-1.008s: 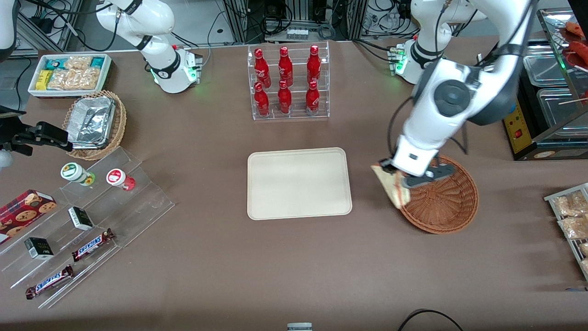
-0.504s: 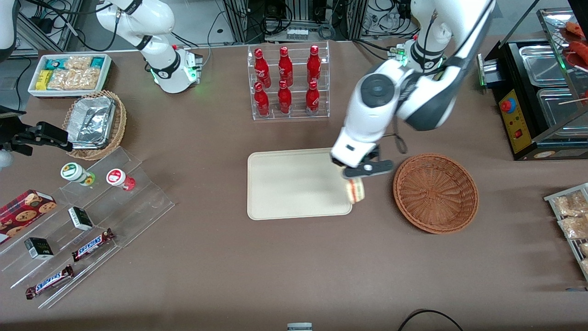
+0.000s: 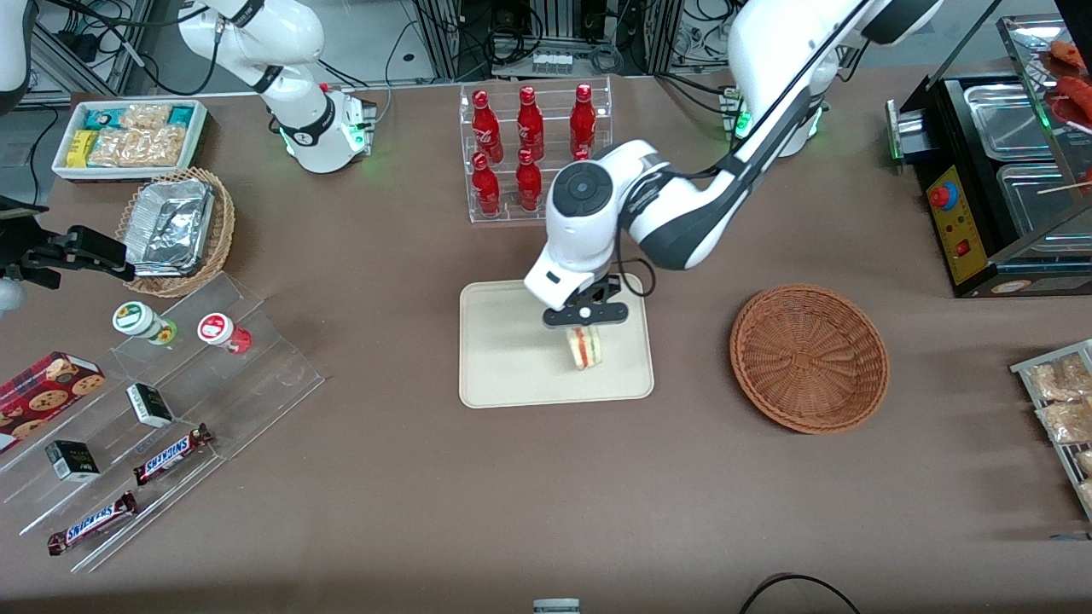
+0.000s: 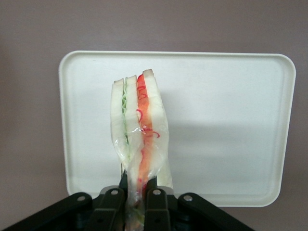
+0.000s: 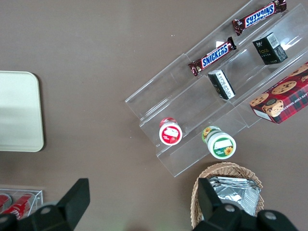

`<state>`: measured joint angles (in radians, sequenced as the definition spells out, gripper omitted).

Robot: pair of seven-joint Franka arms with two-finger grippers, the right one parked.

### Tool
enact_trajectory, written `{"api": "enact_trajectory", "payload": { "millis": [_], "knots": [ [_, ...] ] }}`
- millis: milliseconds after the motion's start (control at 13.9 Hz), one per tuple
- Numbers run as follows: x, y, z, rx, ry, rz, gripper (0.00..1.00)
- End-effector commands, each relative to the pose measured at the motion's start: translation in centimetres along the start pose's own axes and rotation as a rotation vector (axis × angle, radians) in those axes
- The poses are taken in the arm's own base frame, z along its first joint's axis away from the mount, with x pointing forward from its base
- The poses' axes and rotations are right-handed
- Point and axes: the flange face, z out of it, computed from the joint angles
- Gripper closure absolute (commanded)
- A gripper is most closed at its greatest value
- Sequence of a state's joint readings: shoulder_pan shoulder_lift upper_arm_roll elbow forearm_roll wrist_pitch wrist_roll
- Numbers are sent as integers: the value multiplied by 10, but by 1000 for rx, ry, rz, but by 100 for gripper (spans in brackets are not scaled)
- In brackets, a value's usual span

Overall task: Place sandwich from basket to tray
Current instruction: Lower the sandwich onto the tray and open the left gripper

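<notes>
The sandwich [image 3: 584,348] is held in the air over the tray [image 3: 512,375], pinched between the two fingers of the left arm's gripper [image 3: 585,320]. It is carried over the part of the tray nearest the basket [image 3: 809,358]. In the left wrist view the sandwich [image 4: 138,144] is seen edge-on, wrapped in clear film, with pale bread slices, a green layer and a red and orange layer; its lower end is clamped by the black fingers [image 4: 153,207], and the cream tray [image 4: 231,120] lies beneath it.

Across the front view, starting at the parked arm's end of the table, a white bin of snack packets [image 3: 130,136] is found, and nearer the camera a light wicker basket of foil trays [image 3: 175,230]. Nearer still, a clear stepped display [image 3: 171,409] is seen, on which two small lidded cups [image 3: 141,321], small dark boxes [image 3: 149,404] and two Snickers bars [image 3: 171,454] are set, with a red cookie box [image 3: 47,385] beside them. At the table's middle, a clear rack of red bottles [image 3: 529,153] stands farther from the camera than the tray. Toward the working arm's end, the round reddish-brown basket lies well apart from the tray, and nothing is seen inside it. A clear rack of bagged snacks [image 3: 1058,409] is seen at the table's edge.
</notes>
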<state>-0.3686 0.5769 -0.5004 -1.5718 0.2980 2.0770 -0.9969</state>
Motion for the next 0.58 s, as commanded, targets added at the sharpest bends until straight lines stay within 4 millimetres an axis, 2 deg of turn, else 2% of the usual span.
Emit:
{"api": "enact_trajectory", "payload": {
  "millis": [0, 216, 504],
  "knots": [
    [-2, 25, 14, -18, 39, 38, 100],
    [-7, 32, 44, 13, 62, 101, 100],
    [-6, 44, 66, 7, 67, 131, 100]
  ]
}}
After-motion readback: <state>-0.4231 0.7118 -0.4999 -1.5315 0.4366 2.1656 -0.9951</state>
